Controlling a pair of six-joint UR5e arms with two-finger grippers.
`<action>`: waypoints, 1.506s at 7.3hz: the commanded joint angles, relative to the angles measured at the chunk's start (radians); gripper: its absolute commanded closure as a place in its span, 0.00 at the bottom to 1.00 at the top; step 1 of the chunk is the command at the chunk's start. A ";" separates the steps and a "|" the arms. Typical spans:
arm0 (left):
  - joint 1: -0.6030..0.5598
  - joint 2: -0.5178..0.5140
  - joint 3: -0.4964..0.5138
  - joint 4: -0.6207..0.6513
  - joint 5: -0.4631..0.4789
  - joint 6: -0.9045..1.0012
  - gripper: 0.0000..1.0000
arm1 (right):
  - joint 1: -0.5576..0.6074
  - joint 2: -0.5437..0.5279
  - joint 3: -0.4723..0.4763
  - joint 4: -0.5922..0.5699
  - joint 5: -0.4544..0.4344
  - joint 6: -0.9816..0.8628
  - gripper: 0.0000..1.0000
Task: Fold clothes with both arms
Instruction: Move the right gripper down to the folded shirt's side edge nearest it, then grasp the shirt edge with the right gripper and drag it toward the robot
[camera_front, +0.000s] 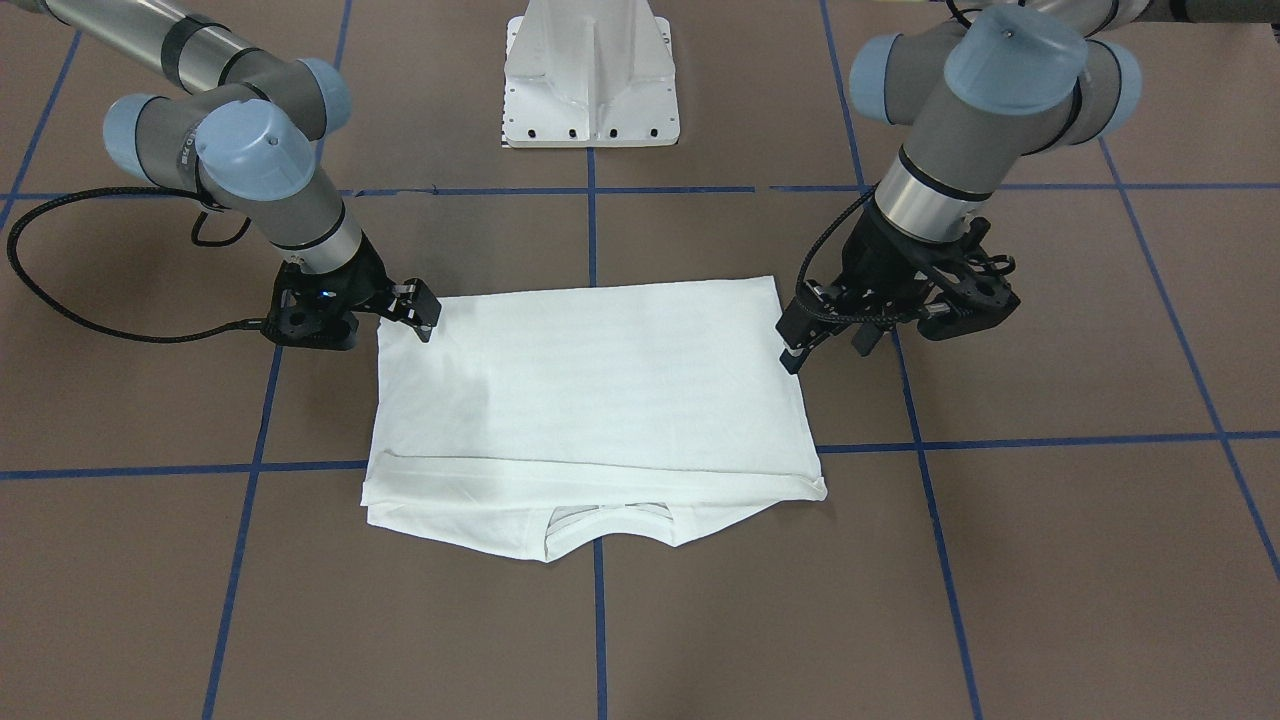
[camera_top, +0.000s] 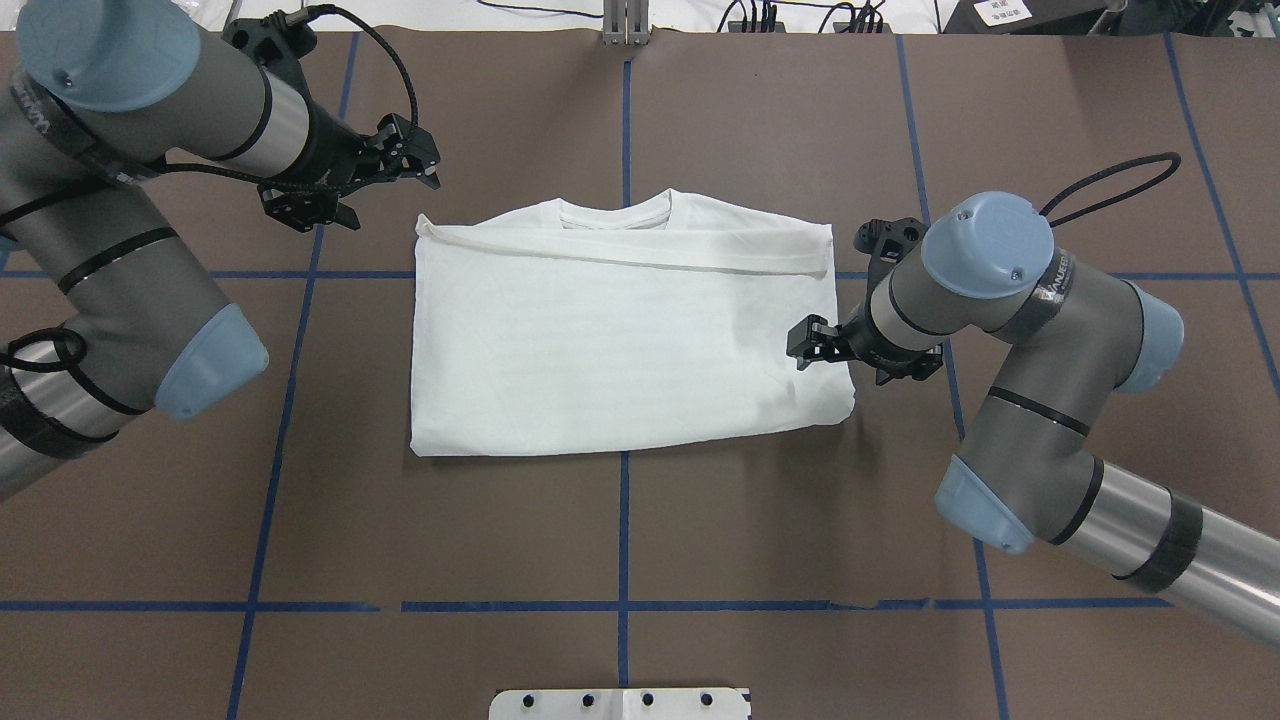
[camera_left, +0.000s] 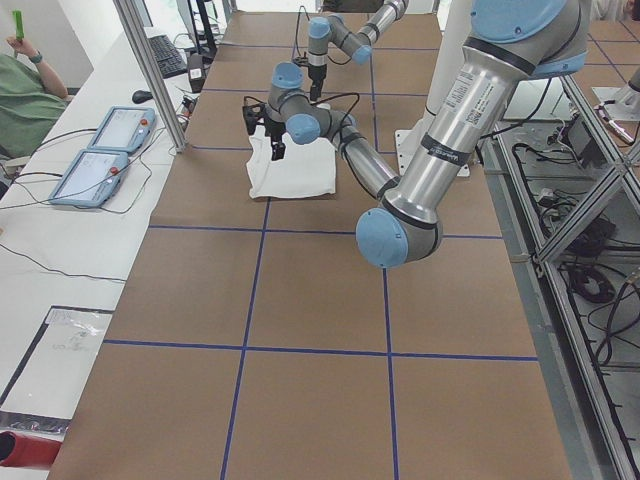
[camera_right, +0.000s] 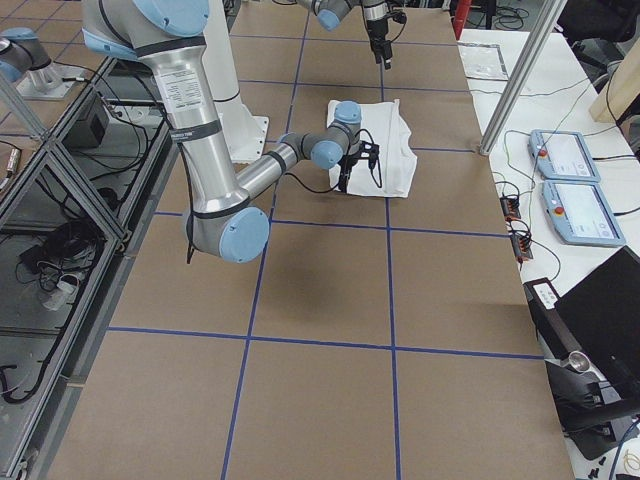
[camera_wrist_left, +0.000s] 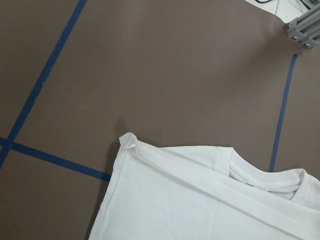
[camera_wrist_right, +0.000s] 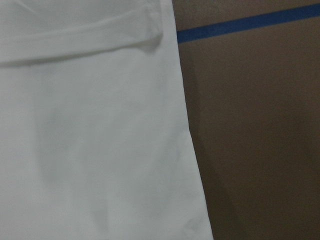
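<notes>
Brown table (camera_top: 800, 520) crossed by blue tape lines (camera_top: 623, 540).

— What do you have on screen?
— I see a white T-shirt (camera_top: 620, 330) folded into a flat rectangle on the brown tabletop (camera_top: 620, 540). A folded band runs along its far edge, and the ribbed collar (camera_top: 615, 212) peeks out beyond it.
— And the arms?
— My left gripper (camera_top: 415, 160) hangs off the far left corner with its jaws apart. My right gripper (camera_top: 805, 342) is at the right edge, and I can't tell how its jaws stand

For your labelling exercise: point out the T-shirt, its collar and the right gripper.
T-shirt (camera_top: 620, 350), overhead view, middle of folded body.
collar (camera_top: 615, 214), overhead view, middle of ribbed band.
right gripper (camera_top: 797, 345), overhead view, between its fingertips.
</notes>
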 joint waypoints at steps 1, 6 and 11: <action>0.001 0.001 -0.005 0.004 0.002 0.000 0.01 | -0.031 -0.010 0.000 0.001 -0.002 0.003 0.03; 0.001 -0.001 -0.008 0.005 0.002 0.000 0.01 | -0.035 -0.009 0.003 0.002 0.013 0.002 1.00; -0.003 -0.004 -0.005 0.005 0.002 0.005 0.01 | 0.047 -0.086 0.109 -0.012 0.015 0.002 1.00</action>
